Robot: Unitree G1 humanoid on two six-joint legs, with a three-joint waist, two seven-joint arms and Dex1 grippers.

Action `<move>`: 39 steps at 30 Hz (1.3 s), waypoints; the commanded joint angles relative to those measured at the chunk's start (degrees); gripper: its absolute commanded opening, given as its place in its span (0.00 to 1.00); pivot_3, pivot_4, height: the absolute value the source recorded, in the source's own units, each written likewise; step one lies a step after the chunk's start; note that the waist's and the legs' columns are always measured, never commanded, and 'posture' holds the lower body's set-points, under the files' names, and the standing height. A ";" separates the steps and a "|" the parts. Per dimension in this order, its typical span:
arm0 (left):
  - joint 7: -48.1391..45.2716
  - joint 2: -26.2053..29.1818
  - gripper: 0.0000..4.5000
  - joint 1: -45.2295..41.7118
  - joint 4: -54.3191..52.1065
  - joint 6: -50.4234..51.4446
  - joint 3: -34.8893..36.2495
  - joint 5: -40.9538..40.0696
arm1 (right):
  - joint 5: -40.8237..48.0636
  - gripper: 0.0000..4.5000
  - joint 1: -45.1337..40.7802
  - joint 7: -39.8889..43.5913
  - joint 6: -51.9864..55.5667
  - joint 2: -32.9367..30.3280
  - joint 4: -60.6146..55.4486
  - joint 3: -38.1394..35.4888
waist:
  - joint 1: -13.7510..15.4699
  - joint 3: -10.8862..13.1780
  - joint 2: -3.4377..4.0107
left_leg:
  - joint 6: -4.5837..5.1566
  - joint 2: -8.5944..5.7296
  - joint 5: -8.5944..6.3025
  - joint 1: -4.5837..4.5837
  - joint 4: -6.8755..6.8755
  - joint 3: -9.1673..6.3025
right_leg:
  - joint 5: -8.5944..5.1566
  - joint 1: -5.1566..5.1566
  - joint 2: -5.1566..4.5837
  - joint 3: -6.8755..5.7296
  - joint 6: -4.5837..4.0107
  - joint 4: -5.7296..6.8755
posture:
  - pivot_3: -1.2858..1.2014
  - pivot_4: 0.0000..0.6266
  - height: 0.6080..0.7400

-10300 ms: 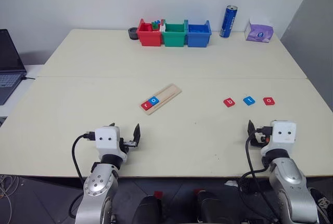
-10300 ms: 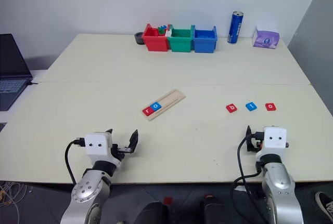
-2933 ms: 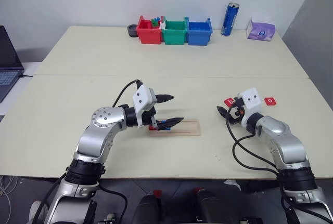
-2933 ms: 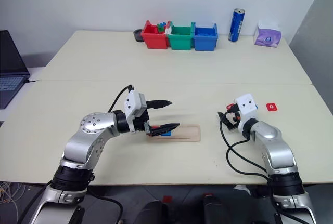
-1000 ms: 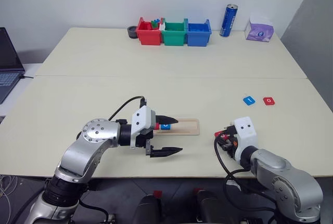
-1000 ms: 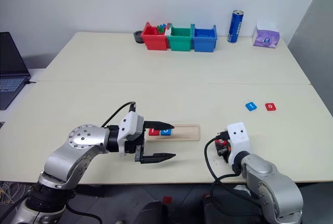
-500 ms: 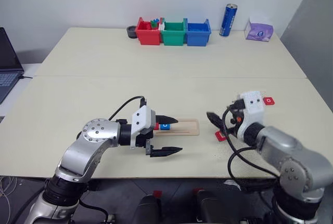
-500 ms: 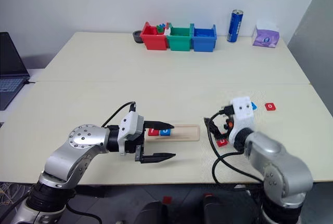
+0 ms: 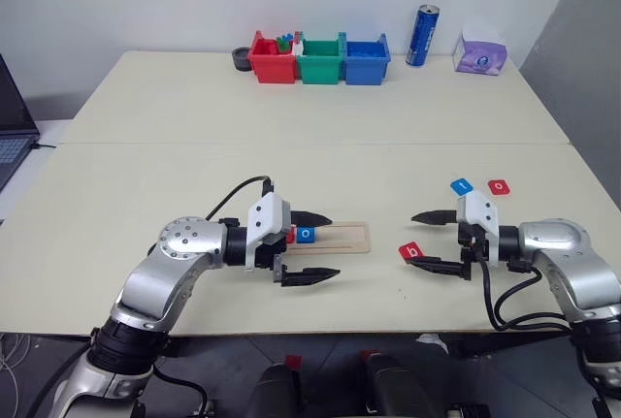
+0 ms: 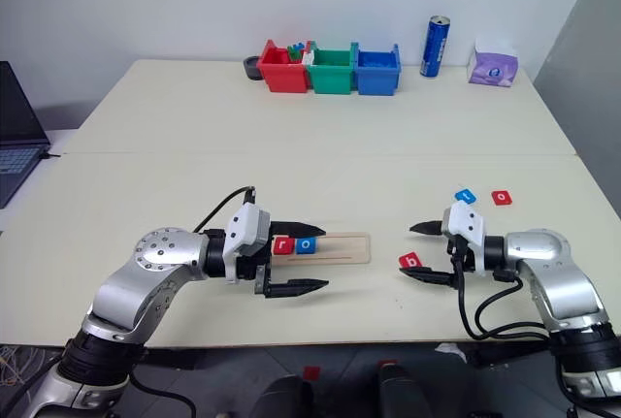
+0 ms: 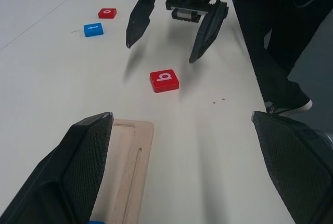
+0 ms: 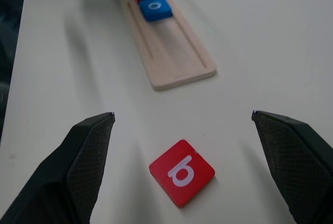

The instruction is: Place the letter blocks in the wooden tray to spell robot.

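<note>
A: On the pale counter (image 9: 146,161), near the front edge: the wooden tray (image 9: 342,238), lying lengthwise left to right. In its left end, a red "r" block (image 10: 283,244) and a blue "o" block (image 10: 306,243), side by side and touching. Rest of the groove bare.

B: And to the right of the tray?

A: A red "b" block (image 9: 411,251), flat on the counter, just past the tray's right end and apart from it. Farther back and to the right, a blue "t" block (image 9: 462,186) and a red "o" block (image 9: 498,186), near each other, not touching.

B: State of the left hand (image 9: 315,245)?

A: Released, spread wide, gripping nothing. One finger over the tray beside the blue "o" block, the other out over bare counter in front of the tray. Pointing rightward, toward the other arm.

B: The right hand (image 9: 427,241)?

A: Also spread wide and empty, pointing leftward. Red "b" block lying between its fingertips (image 12: 89,156), free of both; whether touched anywhere, cannot tell for certain, though apart in the wrist view.

B: Along the back of the counter?

A: Red bin (image 9: 272,59), green bin (image 9: 320,60) and blue bin (image 9: 367,60) in a row, touching. Right of those, an upright blue can (image 9: 420,36), then a purple tissue pack (image 9: 481,55).
</note>
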 commanded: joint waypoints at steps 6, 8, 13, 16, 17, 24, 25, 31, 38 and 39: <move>0.08 1.08 1.00 1.02 -1.62 -1.26 0.90 0.05 | -3.20 1.00 -5.51 5.72 -11.28 1.51 11.33 3.71 | 0.34 0.00 0.00 | 0.00 -0.01 0.00 0.00 0.01 -0.07 | 0.02 0.01 -0.09 0.04 -0.03 0.00 | 0.52 0.24 1.00; 0.07 1.28 1.00 1.24 -1.89 -1.22 0.98 -0.04 | -3.26 1.00 -6.17 6.33 -11.69 1.63 12.78 4.03 | 0.36 0.01 0.00 | -0.01 -0.01 0.00 0.00 0.02 -0.09 | 0.02 0.02 -0.11 0.04 -0.03 0.00 | 0.52 0.24 1.00; -0.04 1.75 1.00 1.12 -2.49 -0.89 0.88 -0.23 | -4.10 1.00 -8.50 7.43 -12.58 2.18 17.84 4.39 | 0.37 0.01 0.01 | -0.01 -0.01 0.00 0.03 0.02 -0.10 | 0.02 0.02 -0.12 0.04 -0.03 0.01 | 0.52 0.24 1.00; -0.13 1.84 1.00 0.89 -2.53 -0.86 0.83 -0.30 | -3.90 1.00 -8.87 8.20 -12.24 2.11 18.36 4.14 | 0.38 0.01 0.01 | -0.01 -0.01 0.00 0.03 0.02 -0.10 | 0.02 0.02 -0.12 0.05 -0.04 0.01 | 0.52 0.24 1.00; -0.18 1.82 1.00 0.75 -2.46 -0.88 0.78 -0.28 | -3.80 1.00 -8.82 8.38 -12.20 2.03 18.32 3.99 | 0.38 0.01 0.01 | -0.01 -0.01 0.00 0.03 0.03 -0.10 | 0.02 0.02 -0.12 0.05 -0.04 0.01 | 0.52 0.24 1.00; -0.22 1.26 1.00 0.12 -2.18 -1.01 0.22 -0.14 | -3.65 0.47 -7.21 9.52 -12.43 1.44 17.02 3.82 | 0.38 0.01 0.01 | -0.01 0.00 0.00 0.03 0.02 -0.13 | 0.02 0.03 -0.12 0.05 -0.04 0.02 | 0.52 0.24 1.00; -0.24 1.19 1.00 0.07 -2.16 -1.02 0.14 -0.13 | -3.68 0.39 -7.09 9.47 -12.41 1.42 16.88 3.80 | 0.38 0.01 0.01 | -0.01 0.00 0.00 0.04 0.03 -0.13 | 0.02 0.03 -0.12 0.05 -0.04 0.02 | 0.52 0.24 1.00; -0.38 1.04 1.00 0.25 -2.43 -1.10 -0.10 -0.22 | -3.63 0.01 -6.29 9.31 -12.05 0.96 15.56 3.64 | 0.39 0.01 0.02 | -0.01 0.00 0.00 0.10 0.03 -0.14 | 0.03 0.09 -0.12 0.05 -0.04 0.04 | 0.52 0.24 1.00; -0.85 1.31 1.00 0.36 -1.95 -1.81 0.21 -0.13 | -1.55 0.01 -8.09 8.79 -7.19 1.54 11.13 2.89 | 0.39 0.01 0.02 | -0.01 -0.01 0.00 0.11 0.03 -0.14 | 0.03 0.08 -0.12 0.06 -0.04 0.05 | 0.52 0.24 1.00; -0.81 1.29 1.00 0.31 -1.93 -1.84 0.21 -0.10 | -1.37 0.01 -8.22 8.97 -7.03 1.47 10.91 2.86 | 0.39 0.01 0.01 | -0.01 -0.01 0.00 0.11 0.03 -0.14 | 0.03 0.08 -0.12 0.06 -0.04 0.05 | 0.52 0.24 1.00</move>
